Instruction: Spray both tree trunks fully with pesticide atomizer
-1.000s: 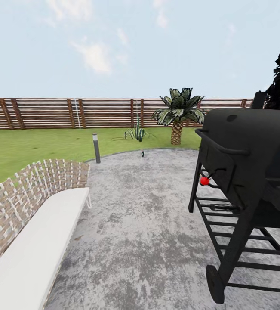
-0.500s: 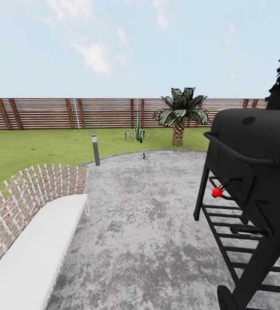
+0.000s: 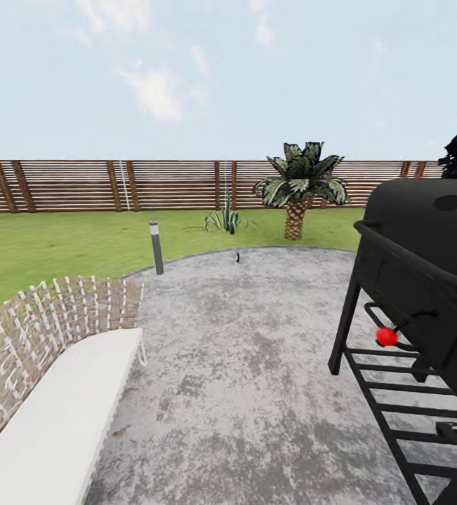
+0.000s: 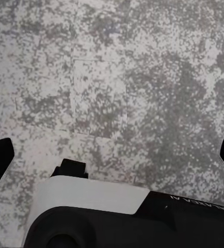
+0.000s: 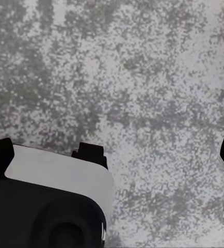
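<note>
Atomizer (image 3: 237, 257): a tiny dark speck standing at the far edge of the paving (image 3: 256, 365), close to where the lawn (image 3: 53, 242) begins, well apart from the robot. Between here and there the black grill (image 3: 425, 280) crowds the right side and the woven bench (image 3: 53, 379) the left; veering off line could clip either. At the wrists, both pincers' fingertips sit wide apart over bare paving, holding nothing.

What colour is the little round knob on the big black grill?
Bright red. The knob on the black grill shows best in the head view.
</note>
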Available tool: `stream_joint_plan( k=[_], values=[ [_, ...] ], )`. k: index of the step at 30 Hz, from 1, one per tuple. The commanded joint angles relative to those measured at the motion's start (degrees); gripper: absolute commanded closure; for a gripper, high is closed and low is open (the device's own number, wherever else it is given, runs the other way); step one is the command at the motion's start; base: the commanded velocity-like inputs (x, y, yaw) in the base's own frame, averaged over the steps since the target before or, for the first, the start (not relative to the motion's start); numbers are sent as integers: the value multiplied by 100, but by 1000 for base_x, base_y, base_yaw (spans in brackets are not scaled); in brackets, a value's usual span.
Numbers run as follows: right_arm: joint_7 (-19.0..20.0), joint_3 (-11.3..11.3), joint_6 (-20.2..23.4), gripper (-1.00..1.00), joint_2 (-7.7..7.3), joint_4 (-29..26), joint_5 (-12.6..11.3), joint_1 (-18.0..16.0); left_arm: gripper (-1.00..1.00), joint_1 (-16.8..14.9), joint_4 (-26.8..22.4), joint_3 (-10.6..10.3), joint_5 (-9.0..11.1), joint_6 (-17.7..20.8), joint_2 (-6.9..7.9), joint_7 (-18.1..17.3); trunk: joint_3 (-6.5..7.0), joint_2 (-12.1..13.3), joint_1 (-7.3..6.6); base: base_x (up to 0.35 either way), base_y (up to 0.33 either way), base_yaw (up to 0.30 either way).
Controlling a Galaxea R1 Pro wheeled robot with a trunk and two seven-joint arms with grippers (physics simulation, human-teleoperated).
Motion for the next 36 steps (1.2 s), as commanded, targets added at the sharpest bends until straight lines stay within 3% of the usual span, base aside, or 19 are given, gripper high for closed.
stream_joint_plan(
  k=[1,36],
  values=[
    [0,0,0,-100,-1,0,0,0,-100,0,1,0,0,0,0,0,0,0,0,349,26,0],
    [0,0,0,-100,6,0,0,-1,-100,0,2,1,0,0,0,0,0,0,0,350,39,0]
  ],
)
